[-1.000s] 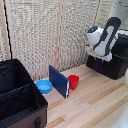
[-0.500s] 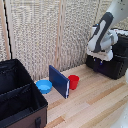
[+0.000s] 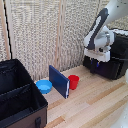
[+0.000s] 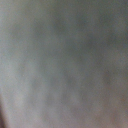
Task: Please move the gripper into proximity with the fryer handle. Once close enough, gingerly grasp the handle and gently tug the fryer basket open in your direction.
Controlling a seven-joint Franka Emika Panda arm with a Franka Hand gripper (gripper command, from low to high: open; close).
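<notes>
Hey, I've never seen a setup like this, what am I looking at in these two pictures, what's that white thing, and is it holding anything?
The white thing is a robot arm. Its end piece, the gripper, hangs in front of a black air fryer on the exterior view's right. At this size its fingers are hard to make out, but it is holding the handle of the fryer's basket.

One picture comes from a camera standing off the arm; the other comes from a camera on the arm's wrist and shows only a grey blur.

On the wooden table there are also a red cup, a blue bowl, an upright dark blue board and an open black case.
</notes>
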